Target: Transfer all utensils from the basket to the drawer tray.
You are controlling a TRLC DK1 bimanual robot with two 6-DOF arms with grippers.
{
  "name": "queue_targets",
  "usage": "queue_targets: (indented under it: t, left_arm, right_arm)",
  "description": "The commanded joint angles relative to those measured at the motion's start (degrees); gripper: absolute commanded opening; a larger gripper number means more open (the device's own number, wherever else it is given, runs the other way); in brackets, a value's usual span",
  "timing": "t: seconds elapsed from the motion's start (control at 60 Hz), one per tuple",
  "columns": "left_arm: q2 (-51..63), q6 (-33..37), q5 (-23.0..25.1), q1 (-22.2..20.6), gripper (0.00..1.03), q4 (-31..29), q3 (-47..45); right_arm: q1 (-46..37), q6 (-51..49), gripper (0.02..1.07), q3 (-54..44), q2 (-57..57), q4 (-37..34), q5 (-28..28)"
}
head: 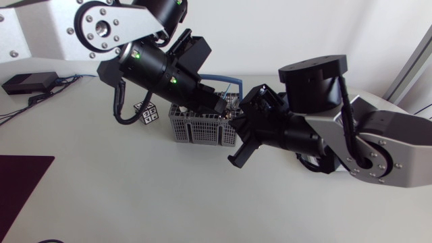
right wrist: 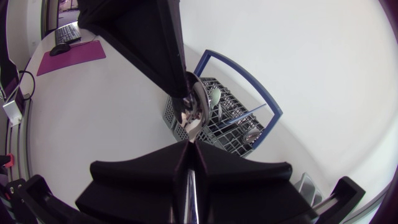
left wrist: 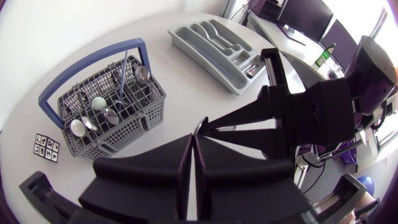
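A silver spoon [right wrist: 196,115] hangs in the air above the table, held from both ends. My right gripper [right wrist: 189,146] is shut on its handle. My left gripper [right wrist: 182,93] pinches it at the bowl end. In the left wrist view my left gripper [left wrist: 194,140] is shut, tip to tip with the right gripper [left wrist: 210,127]. The grey basket [left wrist: 112,118] with a blue handle stands below and holds several spoons. The grey drawer tray [left wrist: 217,43] lies beyond it. In the head view the two grippers meet over the basket [head: 199,129].
A black-and-white marker cube [head: 147,113] sits just left of the basket. A black box with cables [head: 27,82] lies at the back left. A dark purple mat [head: 20,182] covers the front left corner.
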Motion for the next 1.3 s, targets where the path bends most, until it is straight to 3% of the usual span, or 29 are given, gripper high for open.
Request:
queue_targets:
  t: [0.0, 0.05, 0.1, 0.183, 0.233, 0.3, 0.4, 0.5, 0.633, 0.867, 1.083, 1.283]
  left_arm:
    - [0.0, -1.6, 1.1, 0.5, 0.09, -0.5, 2.2]
    - [-0.2, -1.7, 1.1, 0.7, 0.16, -0.4, 2.4]
    - [-0.6, -2.0, 1.1, 1.0, 0.3, -0.3, 2.5]
    - [-1.4, -2.0, 1.0, 1.2, 0.56, 0.5, 2.6]
    - [-2.0, -2.0, 1.1, 1.6, 0.81, 1.5, 2.8]
    - [-3.2, -2.2, 1.0, 3.0, 0.97, 3.6, 2.9]
    - [-4.9, -3.1, 0.0, 5.0, 0.99, 7.3, 3.0]
    - [-5.2, -2.6, -1.0, 6.8, 0.99, 9.1, 3.6]
    - [-3.4, 1.2, -2.9, 9.1, 0.99, 9.2, 3.1]
    - [0.6, 6.7, -4.7, 11.2, 0.99, 11.5, 0.5]
    - [2.3, 15.4, -8.7, 10.5, 0.98, 17.4, -3.1]
    - [4.4, 17.3, -9.8, 10.8, 0.98, 18.8, -4.3]
  right_arm:
    - [0.6, -0.2, 0.07, -0.7, 1.0, -0.3, -0.1]
    - [0.6, -0.2, 0.07, -0.9, 0.7, -0.6, -0.2]
    - [0.6, -0.3, 0.07, -1.3, 0.4, -1.0, -0.6]
    - [0.6, -0.8, 0.07, -1.9, -0.1, -1.8, -1.4]
    - [0.6, -1.4, 0.07, -2.7, -0.8, -2.0, -2.2]
    - [-0.5, -2.3, 0.07, -3.4, -1.3, -3.5, -4.5]
    - [-3.6, -4.9, 0.07, -4.5, -2.7, -5.3, -7.3]
    - [-10.0, -8.7, 0.07, -4.6, -4.3, -9.6, -14.1]
    - [-24.1, -19.1, 0.07, -4.0, -5.1, -16.1, -24.2]
    - [-44.9, -41.8, 0.07, 2.2, 1.8, -29.6, -34.8]
    - [-57.6, -62.3, 0.08, 8.5, 14.3, -38.6, -35.5]
    - [-65.4, -77.8, 0.11, 12.1, 23.0, -39.0, -31.3]
